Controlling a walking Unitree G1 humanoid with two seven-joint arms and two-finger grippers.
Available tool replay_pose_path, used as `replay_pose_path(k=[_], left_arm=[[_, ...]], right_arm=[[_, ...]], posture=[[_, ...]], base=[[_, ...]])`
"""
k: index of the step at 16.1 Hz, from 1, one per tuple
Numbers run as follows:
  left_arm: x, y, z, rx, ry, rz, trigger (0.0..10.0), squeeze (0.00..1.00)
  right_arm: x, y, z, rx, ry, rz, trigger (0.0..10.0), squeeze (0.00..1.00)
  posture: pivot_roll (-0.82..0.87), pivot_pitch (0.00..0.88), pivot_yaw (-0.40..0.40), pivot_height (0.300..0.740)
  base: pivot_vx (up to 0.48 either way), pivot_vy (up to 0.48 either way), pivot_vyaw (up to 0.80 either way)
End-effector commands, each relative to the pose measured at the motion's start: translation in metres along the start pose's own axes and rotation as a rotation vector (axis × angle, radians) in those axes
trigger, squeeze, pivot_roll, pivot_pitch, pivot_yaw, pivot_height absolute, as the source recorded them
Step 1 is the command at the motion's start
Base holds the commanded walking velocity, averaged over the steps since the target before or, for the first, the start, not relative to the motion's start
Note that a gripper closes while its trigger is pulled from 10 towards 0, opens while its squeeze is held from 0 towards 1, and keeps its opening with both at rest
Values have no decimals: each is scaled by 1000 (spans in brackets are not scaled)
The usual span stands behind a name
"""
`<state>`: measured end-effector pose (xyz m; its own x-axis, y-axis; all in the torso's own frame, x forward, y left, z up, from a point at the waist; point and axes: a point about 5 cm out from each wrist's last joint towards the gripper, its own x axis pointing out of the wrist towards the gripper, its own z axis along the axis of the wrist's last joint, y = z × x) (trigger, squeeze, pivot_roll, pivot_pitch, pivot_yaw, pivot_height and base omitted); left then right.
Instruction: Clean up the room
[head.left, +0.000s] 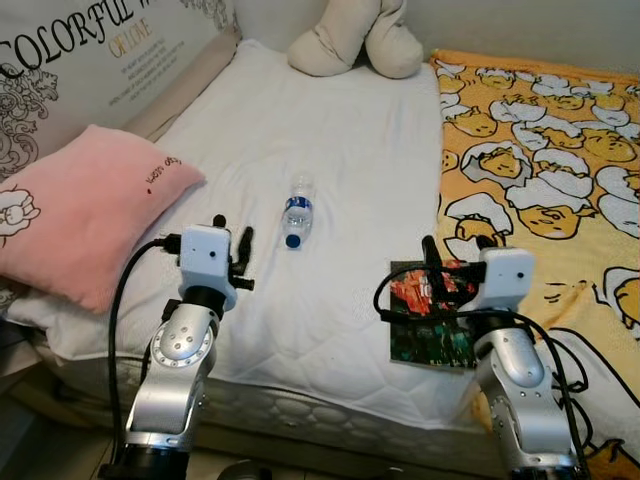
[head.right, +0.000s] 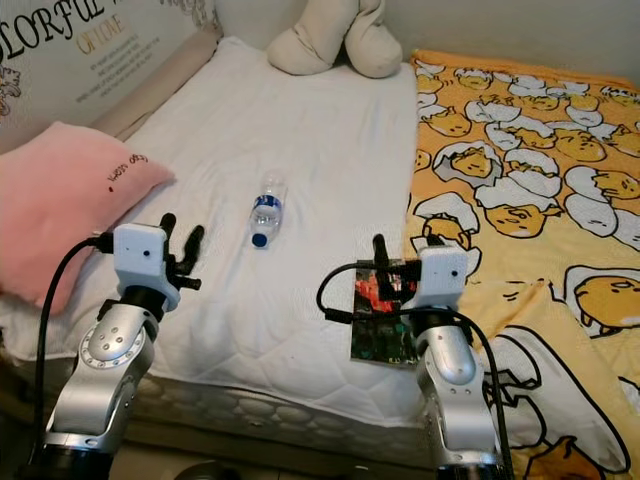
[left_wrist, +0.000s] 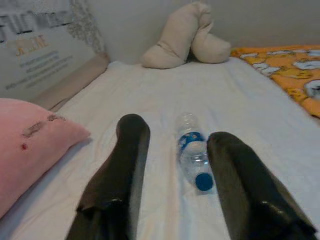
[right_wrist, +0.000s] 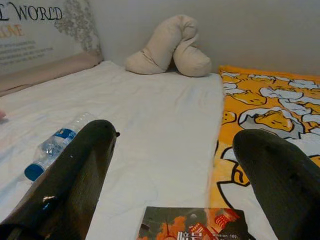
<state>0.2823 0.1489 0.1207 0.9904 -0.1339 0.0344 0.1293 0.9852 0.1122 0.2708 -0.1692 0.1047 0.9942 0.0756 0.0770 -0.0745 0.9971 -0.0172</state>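
Water bottle (head.left: 297, 211) lying on its side on white mattress (head.left: 340, 150), blue cap toward robot. Left gripper (head.left: 231, 247) partly open, hovering just short of bottle. Right gripper (head.left: 458, 254) spread wide over dark book (head.left: 428, 320) near orange blanket (head.left: 545, 140). Pink pillow (head.left: 85, 205) at left, beige cushion (head.left: 355, 38) at far end.

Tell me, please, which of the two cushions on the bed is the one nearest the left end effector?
The pink pillow, lying just beside the left end effector. The beige cushion lies far off at the head of the bed.
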Motion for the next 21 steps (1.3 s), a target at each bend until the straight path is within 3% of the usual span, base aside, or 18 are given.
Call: replay_pose_path(k=[1, 10, 15, 16, 21], left_arm=[[7, -5, 1, 5, 7, -22, 10000, 1000], [23, -1, 1, -15, 8, 43, 10000, 1000], [24, -8, -3, -21, 21, -7, 10000, 1000], [23, -11, -3, -22, 17, -29, 10000, 0], [28, -4, -4, -23, 34, 46, 10000, 0]], right_arm=[[3, -3, 3, 0, -23, -4, 10000, 0], [-9, -1, -1, -2, -18, 29, 10000, 0], [-20, -3, -1, -18, -15, 32, 10000, 0], [-22, -4, -3, -18, 8, 29, 10000, 0], [-25, -4, -2, -38, 4, 31, 10000, 0]], posture=[[-8, 0, -7, 740], [-40, 0, -2, 740], [-76, 0, 11, 740], [-83, 0, 12, 740], [-88, 0, 12, 740]], base=[[0, 0, 0], [0, 0, 0], [0, 0, 0], [0, 0, -731], [0, 0, -284]])
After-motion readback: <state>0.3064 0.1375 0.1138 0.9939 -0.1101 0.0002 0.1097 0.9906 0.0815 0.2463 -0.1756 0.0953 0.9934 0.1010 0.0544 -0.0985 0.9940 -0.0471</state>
